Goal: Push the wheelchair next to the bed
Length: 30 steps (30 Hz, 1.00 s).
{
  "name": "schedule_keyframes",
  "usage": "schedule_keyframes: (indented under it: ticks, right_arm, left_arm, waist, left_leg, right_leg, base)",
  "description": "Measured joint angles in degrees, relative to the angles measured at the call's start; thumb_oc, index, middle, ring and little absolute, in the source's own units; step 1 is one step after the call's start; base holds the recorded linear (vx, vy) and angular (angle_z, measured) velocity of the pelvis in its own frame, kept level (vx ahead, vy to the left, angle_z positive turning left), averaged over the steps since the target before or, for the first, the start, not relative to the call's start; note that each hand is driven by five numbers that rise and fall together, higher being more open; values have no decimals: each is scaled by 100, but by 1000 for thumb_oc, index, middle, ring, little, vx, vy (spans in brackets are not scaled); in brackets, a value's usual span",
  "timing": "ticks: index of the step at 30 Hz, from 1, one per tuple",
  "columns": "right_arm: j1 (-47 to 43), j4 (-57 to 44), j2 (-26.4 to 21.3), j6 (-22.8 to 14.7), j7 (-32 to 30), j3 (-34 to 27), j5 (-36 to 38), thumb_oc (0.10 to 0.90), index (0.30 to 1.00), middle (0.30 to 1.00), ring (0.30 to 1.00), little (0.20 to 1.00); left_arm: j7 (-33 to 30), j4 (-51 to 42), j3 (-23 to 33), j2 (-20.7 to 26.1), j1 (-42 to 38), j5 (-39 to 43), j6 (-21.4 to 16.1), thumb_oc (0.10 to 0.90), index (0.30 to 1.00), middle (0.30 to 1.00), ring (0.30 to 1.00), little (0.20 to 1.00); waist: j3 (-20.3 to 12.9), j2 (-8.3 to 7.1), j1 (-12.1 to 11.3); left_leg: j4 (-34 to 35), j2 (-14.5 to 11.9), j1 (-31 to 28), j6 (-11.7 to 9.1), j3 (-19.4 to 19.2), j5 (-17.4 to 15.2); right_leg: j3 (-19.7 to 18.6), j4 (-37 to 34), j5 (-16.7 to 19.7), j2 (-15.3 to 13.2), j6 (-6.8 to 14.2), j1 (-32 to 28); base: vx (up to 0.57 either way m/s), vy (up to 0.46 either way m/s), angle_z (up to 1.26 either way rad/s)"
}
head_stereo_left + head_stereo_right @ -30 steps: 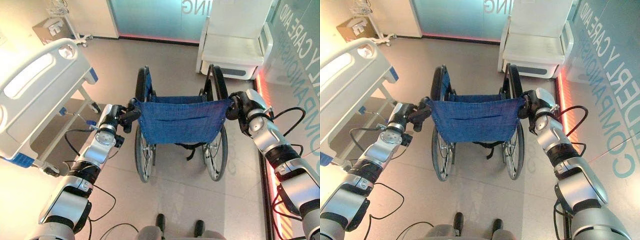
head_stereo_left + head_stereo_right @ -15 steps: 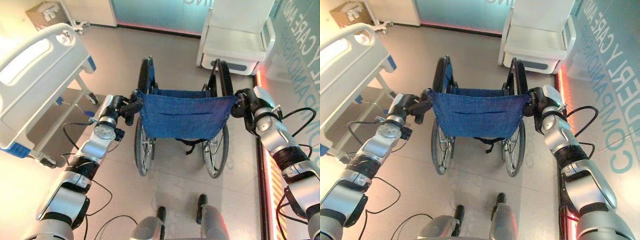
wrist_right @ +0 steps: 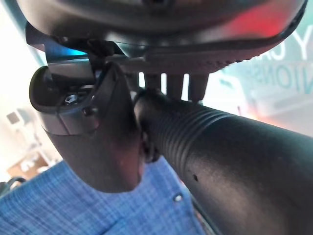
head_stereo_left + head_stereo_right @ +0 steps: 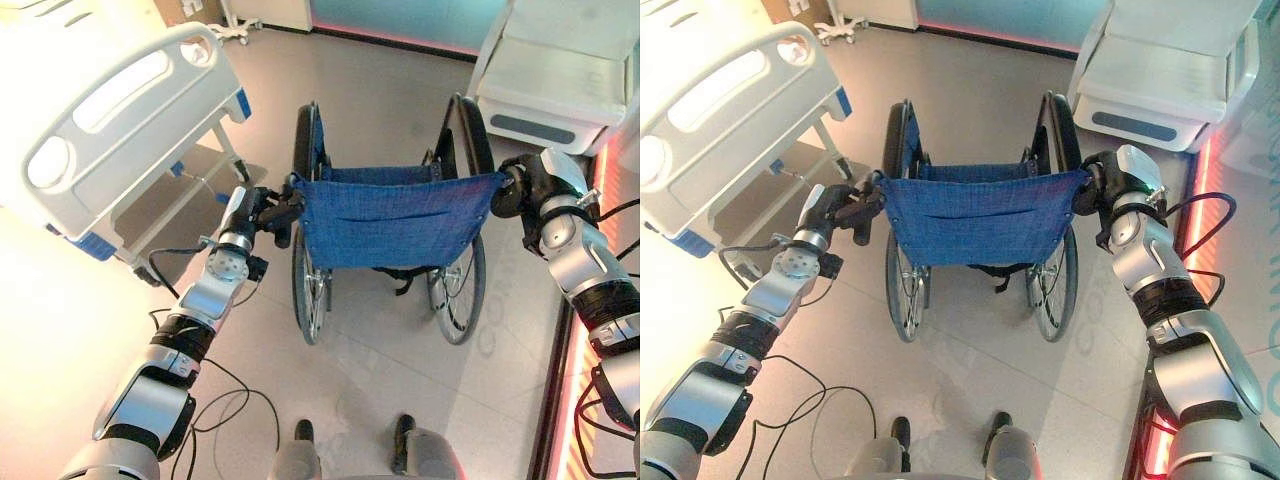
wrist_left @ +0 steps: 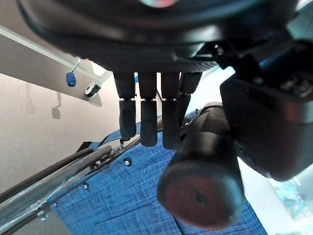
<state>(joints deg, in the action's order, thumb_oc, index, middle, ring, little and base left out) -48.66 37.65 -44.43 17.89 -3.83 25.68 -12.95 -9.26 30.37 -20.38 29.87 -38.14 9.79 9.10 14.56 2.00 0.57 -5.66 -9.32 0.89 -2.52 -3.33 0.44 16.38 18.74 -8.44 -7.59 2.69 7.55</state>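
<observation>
Both hands, left hand (image 4: 262,209) and right hand (image 4: 512,189), are wrapped round the wheelchair (image 4: 395,222) push handles, so I'd push evenly and steer left toward the bed (image 4: 110,110).

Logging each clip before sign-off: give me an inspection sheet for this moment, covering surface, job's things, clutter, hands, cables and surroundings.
Surface: pale tiled floor.
Job's things: wheelchair with a blue fabric back stands upright on the floor, seen from behind; hospital bed lies ahead on the robot's left, a gap of floor between them.
Clutter: cardboard box and wheeled stand by the far wall.
Hands: left hand curled round the left push handle; right hand curled round the right push handle.
Cables: nothing seen apart from the robot's own.
Surroundings: white armchair ahead on the right; glass partition ahead; red light strip along the right floor edge.
</observation>
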Motion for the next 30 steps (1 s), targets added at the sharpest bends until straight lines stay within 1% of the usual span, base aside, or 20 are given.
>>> schedule_keyframes:
  ticks: [2, 5, 6, 7, 8, 9, 11, 13, 15, 17, 18, 19, 20, 21, 22, 23, 25, 26, 29, 30]
  right_arm:
    - [131, 13, 46, -7, -1, 15, 3, 400, 300, 300, 300, 300]
    - [360, 14, 337, -2, -9, 18, 3, 400, 300, 300, 300, 300]
    - [446, 10, 431, -1, -29, 51, -6, 400, 300, 300, 300, 300]
    - [475, 15, 457, 11, -41, 90, -7, 400, 300, 300, 300, 300]
    - [537, 15, 467, 51, -49, 241, -4, 400, 300, 300, 300, 300]
    - [552, 16, 467, 68, -46, 286, -4, 400, 300, 300, 300, 300]
    - [615, 33, 417, 67, -46, 402, -16, 400, 300, 300, 300, 300]
    - [612, 60, 361, 165, -20, 415, -6, 400, 300, 300, 300, 300]
    - [555, 145, 278, 168, 39, 404, 49, 400, 300, 300, 300, 300]
    - [431, 230, 276, 157, 120, 410, 49, 400, 300, 300, 300, 300]
    - [394, 261, 278, 127, 145, 423, 51, 400, 300, 300, 300, 300]
    - [377, 256, 282, 105, 189, 432, 58, 400, 300, 300, 300, 300]
    - [370, 257, 298, 54, 199, 433, 115, 400, 300, 300, 300, 300]
    - [370, 252, 329, 26, 200, 430, 188, 400, 300, 300, 300, 300]
    - [370, 244, 321, 3, 215, 430, 208, 400, 300, 300, 300, 300]
    - [401, 269, 307, -34, 268, 422, 224, 400, 300, 300, 300, 300]
    - [406, 369, 368, -33, 267, 369, 234, 400, 300, 300, 300, 300]
    - [402, 391, 410, -33, 267, 292, 231, 400, 300, 300, 300, 300]
    - [366, 355, 464, -57, 248, 187, 217, 400, 300, 300, 300, 300]
    - [356, 321, 481, -88, 245, 172, 219, 400, 300, 300, 300, 300]
  left_arm:
    - [-1, 55, -16, 16, 22, -11, 8, 400, 300, 300, 300, 300]
    - [-1, 61, 9, 135, 224, -61, 8, 400, 300, 300, 300, 300]
    - [0, 66, 1, 186, 360, -91, 8, 400, 300, 300, 300, 300]
    - [-1, 67, 6, 195, 421, -122, 7, 400, 300, 300, 300, 300]
    - [-1, 51, 2, 187, 582, -177, 6, 400, 300, 300, 300, 300]
    - [2, 0, -1, 182, 688, -234, 5, 400, 300, 300, 300, 300]
    - [11, -128, -54, 137, 942, -284, -1, 400, 300, 300, 300, 300]
    - [25, -119, -125, 84, 936, -318, -35, 400, 300, 300, 300, 300]
    - [83, -163, -155, 109, 886, -347, -100, 400, 300, 300, 300, 300]
    - [138, -235, -129, 180, 889, -362, -115, 400, 300, 300, 300, 300]
    - [184, -256, -124, 226, 888, -375, -119, 400, 300, 300, 300, 300]
    - [315, -323, -103, 363, 892, -440, -138, 400, 300, 300, 300, 300]
    - [443, -333, -78, 448, 869, -459, -256, 400, 300, 300, 300, 300]
    - [546, -319, -40, 476, 864, -431, -283, 400, 300, 300, 300, 300]
    - [593, -326, 6, 484, 864, -418, -294, 400, 300, 300, 300, 300]
    - [748, -345, 73, 523, 848, -280, -334, 400, 300, 300, 300, 300]
    - [762, -366, 77, 541, 774, -215, -357, 400, 300, 300, 300, 300]
    - [766, -345, 95, 544, 698, -210, -343, 400, 300, 300, 300, 300]
    - [729, -286, 152, 564, 592, -148, -327, 400, 300, 300, 300, 300]
    - [720, -240, 201, 593, 545, -99, -332, 400, 300, 300, 300, 300]
  waist:
    - [-77, -135, 17]
    - [-190, -459, -79]
    - [-205, -511, -147]
    - [-191, -549, -145]
    - [-180, -629, -222]
    - [-176, -648, -289]
    - [-265, -419, -489]
    - [-225, -347, -647]
    - [-170, -111, -962]
    - [-115, 54, -1193]
    - [-100, 87, -1218]
    - [-101, 92, -1237]
    - [-77, 15, -1204]
    - [-92, -66, -1193]
    - [-116, -60, -1167]
    - [-147, -23, -1081]
    - [-135, -320, -1095]
    - [-143, -411, -1109]
    - [-154, -438, -1148]
    - [-169, -457, -1158]
  left_leg:
    - [58, -74, 0, 6, -11, 151]
    - [-267, -96, 103, 118, 0, 426]
    - [-581, -82, 156, 101, 55, 396]
    - [-885, -24, 280, 11, 216, 307]
    - [-1099, 306, 370, -48, 372, 83]
    - [-1065, 486, 384, -7, 355, 56]
    - [-885, 949, 566, 2, 293, 54]
    - [-372, 1227, 598, -10, 296, 93]
    - [20, 1263, 1012, -287, 440, 242]
    - [164, 1161, 1180, -349, 464, 286]
    - [86, 1128, 1236, -344, 437, 283]
    - [-165, 1069, 1339, -310, 333, 268]
    - [-511, 1071, 1371, -224, 243, 241]
    - [-665, 1060, 1261, -215, 188, 231]
    - [-660, 1038, 1140, -218, 152, 196]
    - [-340, 985, 767, 240, 124, 265]
    - [-232, 1224, 637, 279, 49, 290]
    - [-234, 1303, 604, 352, -43, 321]
    - [-318, 1367, 590, 709, -175, 152]
    - [-403, 1366, 613, 894, -242, 53]
  right_leg:
    - [-12, 56, -174, 118, -91, -5]
    - [-33, 33, -299, 151, -262, -87]
    - [-90, -9, -325, 213, -316, -236]
    - [-241, -84, -309, 284, -333, -322]
    - [-584, -301, -231, 343, -356, -539]
    - [-707, -429, -181, 363, -366, -641]
    - [-853, -824, -40, 500, -361, -905]
    - [-993, -1019, 77, 576, -452, -1096]
    - [-1342, -1190, 55, 857, -507, -1285]
    - [-1449, -1176, 40, 926, -508, -1367]
    - [-1443, -1198, 29, 925, -512, -1421]
    - [-1426, -1244, -2, 894, -483, -1499]
    - [-1388, -1258, -62, 797, -385, -1567]
    - [-1347, -1255, -144, 702, -282, -1618]
    - [-1302, -1243, -199, 680, -199, -1670]
    - [-1208, -1100, -385, 653, 46, -1765]
    - [-1133, -747, -665, 347, 84, -1667]
    - [-1010, -620, -704, 219, 96, -1657]
    - [-761, -309, -705, 83, 92, -1574]
    - [-724, -53, -717, 42, 111, -1483]
  base:
    - [280, -306, 33]
    - [307, -213, 4]
    - [388, -153, -6]
    - [335, -85, -7]
    - [267, -39, -14]
    - [337, -17, -47]
    - [504, 13, -50]
    - [435, 45, -32]
    - [445, 109, -68]
    - [308, 151, -91]
    - [450, 231, -81]
    - [383, 174, -40]
    - [527, 200, -39]
    - [383, 122, -22]
    - [436, 145, -12]
    - [287, 107, 1]
    - [318, 143, -12]
    - [280, 143, -28]
    - [212, 133, -32]
    - [125, 91, -22]
